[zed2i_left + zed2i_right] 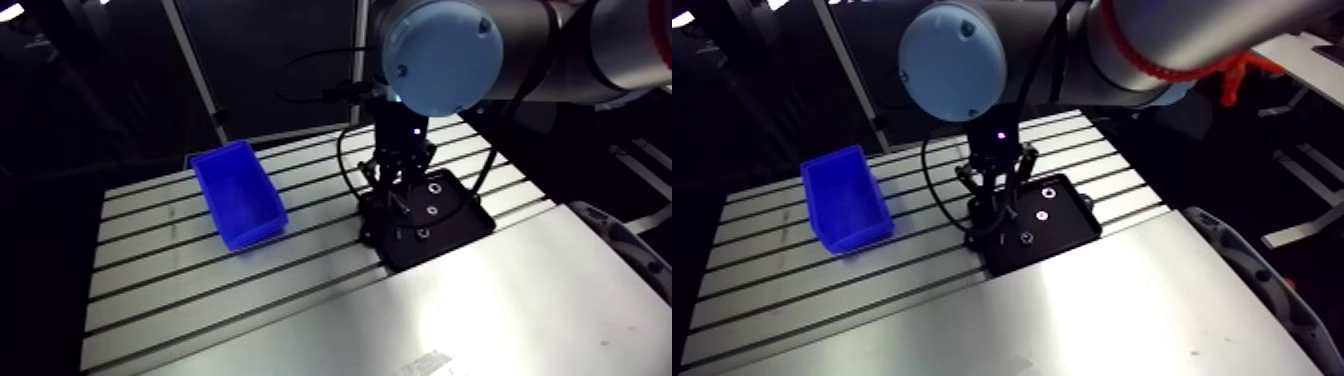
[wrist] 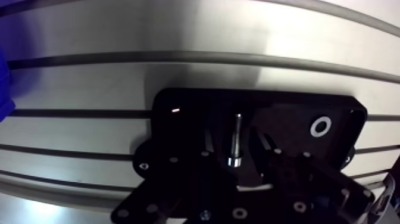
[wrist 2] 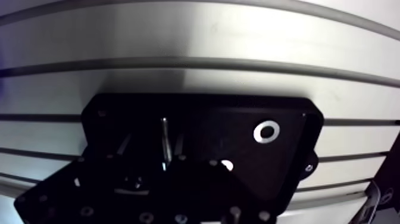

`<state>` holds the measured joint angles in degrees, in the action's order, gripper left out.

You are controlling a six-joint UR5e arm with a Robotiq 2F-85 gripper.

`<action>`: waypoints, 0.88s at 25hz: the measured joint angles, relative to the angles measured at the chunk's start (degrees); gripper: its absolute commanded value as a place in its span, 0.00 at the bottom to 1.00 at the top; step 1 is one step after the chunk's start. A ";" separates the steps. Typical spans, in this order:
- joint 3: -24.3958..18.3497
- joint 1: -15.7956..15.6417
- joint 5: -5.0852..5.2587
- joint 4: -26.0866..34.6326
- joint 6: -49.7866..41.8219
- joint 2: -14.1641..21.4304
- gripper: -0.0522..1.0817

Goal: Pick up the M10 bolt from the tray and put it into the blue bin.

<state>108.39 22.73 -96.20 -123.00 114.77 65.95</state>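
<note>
Straddling the M10 bolt (image 2: 236, 138), the hand (image 1: 398, 195) sits low inside the black tray (image 1: 462, 218). Its two fingers are spread, one on each side of the shank, and neither visibly touches it. I read that as open, though dark fingers against a dark tray make it hard to be sure. The bolt lies flat on the tray floor, head end towards the wrist and shank pointing away. A pale ring (image 2: 321, 126) rests well apart from it, on the side of the tray away from the bin.

The blue bin (image 1: 250, 236) stands to the left on the slotted surface (image 1: 500, 300), well apart from the tray and mouth up.

The bolt looks like steel, so it is probably stiff, dense for its size and in no danger from a firm squeeze. It is also smooth and round, so it could roll or pivot. The head is likely the heavier end. Closing across the shank close under the head, rather than out at the tip, should keep it from drooping on the lift — the fingers already seem lined up for that
</note>
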 measured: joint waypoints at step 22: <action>0.98 0.13 -0.02 -0.01 -0.02 -0.13 0.62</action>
<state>109.37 22.87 -96.22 -123.01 114.75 65.82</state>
